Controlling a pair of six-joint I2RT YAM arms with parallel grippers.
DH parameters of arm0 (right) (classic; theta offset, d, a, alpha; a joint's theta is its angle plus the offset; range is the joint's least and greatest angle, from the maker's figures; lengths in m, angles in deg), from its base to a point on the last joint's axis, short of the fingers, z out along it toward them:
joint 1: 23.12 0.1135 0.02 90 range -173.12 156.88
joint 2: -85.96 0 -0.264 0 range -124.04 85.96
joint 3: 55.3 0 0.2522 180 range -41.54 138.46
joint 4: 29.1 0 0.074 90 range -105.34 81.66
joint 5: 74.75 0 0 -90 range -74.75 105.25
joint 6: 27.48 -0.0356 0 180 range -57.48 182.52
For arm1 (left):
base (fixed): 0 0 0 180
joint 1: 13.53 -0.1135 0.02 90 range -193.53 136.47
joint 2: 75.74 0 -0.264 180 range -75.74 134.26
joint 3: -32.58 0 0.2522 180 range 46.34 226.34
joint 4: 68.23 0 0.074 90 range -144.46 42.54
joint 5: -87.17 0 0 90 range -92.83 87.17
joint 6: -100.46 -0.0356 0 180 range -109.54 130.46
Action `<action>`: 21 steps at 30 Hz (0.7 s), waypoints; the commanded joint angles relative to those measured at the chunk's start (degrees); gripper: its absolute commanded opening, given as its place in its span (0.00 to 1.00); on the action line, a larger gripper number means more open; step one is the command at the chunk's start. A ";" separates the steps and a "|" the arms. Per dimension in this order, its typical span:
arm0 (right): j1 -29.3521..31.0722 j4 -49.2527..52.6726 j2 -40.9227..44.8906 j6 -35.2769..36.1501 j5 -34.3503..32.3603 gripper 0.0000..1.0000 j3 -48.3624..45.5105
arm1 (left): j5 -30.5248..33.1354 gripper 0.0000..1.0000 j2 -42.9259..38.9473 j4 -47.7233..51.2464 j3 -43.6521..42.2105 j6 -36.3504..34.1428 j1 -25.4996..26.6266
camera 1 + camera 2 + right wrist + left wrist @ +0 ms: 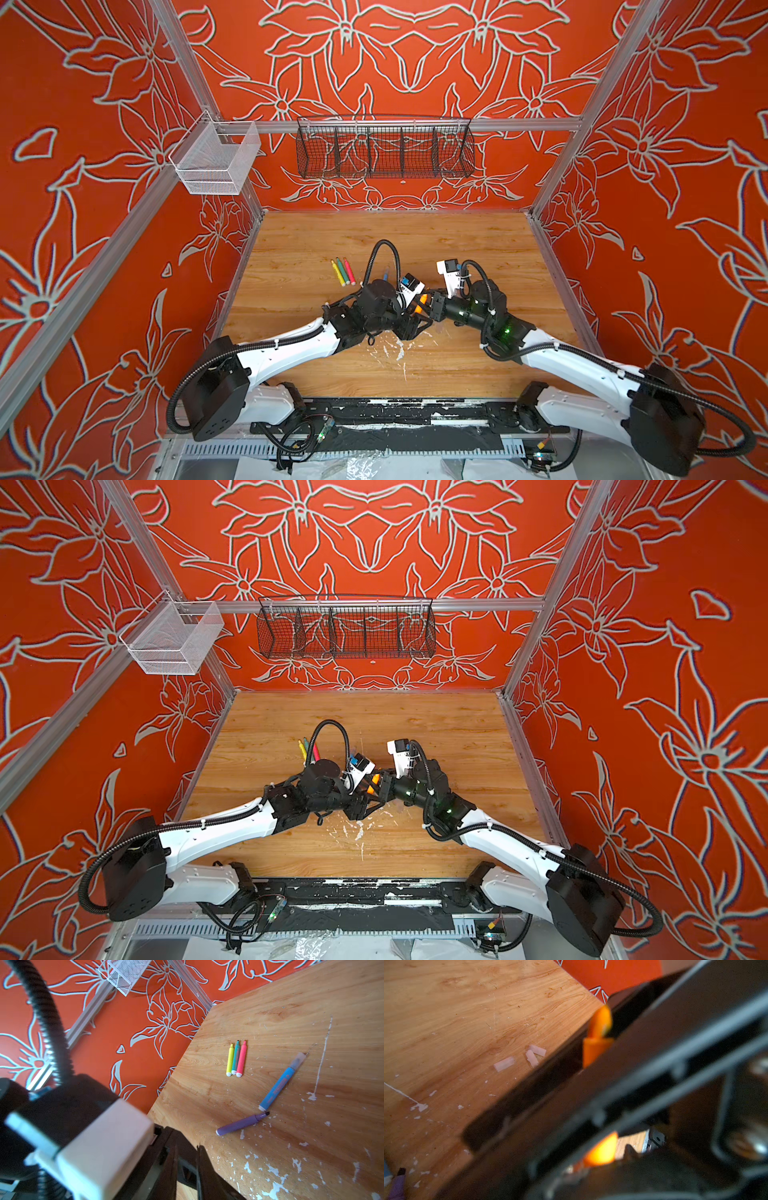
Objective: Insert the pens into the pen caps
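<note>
Right pincer [429, 306]: clamped, apparently on the orange pen [422, 304], held over the counter [457, 249]. Left pincer [415, 320]: close beside, apart. Light, stiff, slippery; best gripped mid-barrel, leaving tip free for clear caps [504, 1064].

The counter [457, 249] has a wood-grain surface, smooth with a soft sheen. Toward its front edge it is scratched and roughened by chipped white paint flecks [400, 353]. The yellow pen [230, 1059], green pen [235, 1057], pink pen [241, 1058], blue pen [277, 1086] and purple pen [239, 1124] have matt plastic barrels. The orange pen [598, 1051] looks like smooth plastic. The pen caps [504, 1064] are frosted, translucent plastic. The black basket [384, 147] is thin metal wire; the white basket [216, 160] is fine metal mesh. The rail [519, 124] is dull silvery metal. The arm shells [291, 353] are glossy white plastic, and the cable conduit [386, 245] is ribbed black plastic.
</note>
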 commanded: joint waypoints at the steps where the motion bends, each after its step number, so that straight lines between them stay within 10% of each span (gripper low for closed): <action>1: 0.47 -5.44 0.41 -2.58 3.01 0.02 -1.14 | -0.20 0.60 0.85 0.01 1.65 -0.08 0.22; 7: 0.67 -0.89 2.94 -0.32 -1.17 0.09 -1.02 | -0.06 0.00 1.09 0.09 1.93 0.04 0.22; 15: 0.51 13.58 7.52 2.61 -17.94 0.60 -0.57 | 5.97 0.00 -1.53 -1.05 -0.52 1.59 -0.03; 21: 0.19 28.34 9.09 -0.24 -35.24 0.74 0.88 | 13.55 0.00 -8.71 -3.19 -6.01 4.11 -3.00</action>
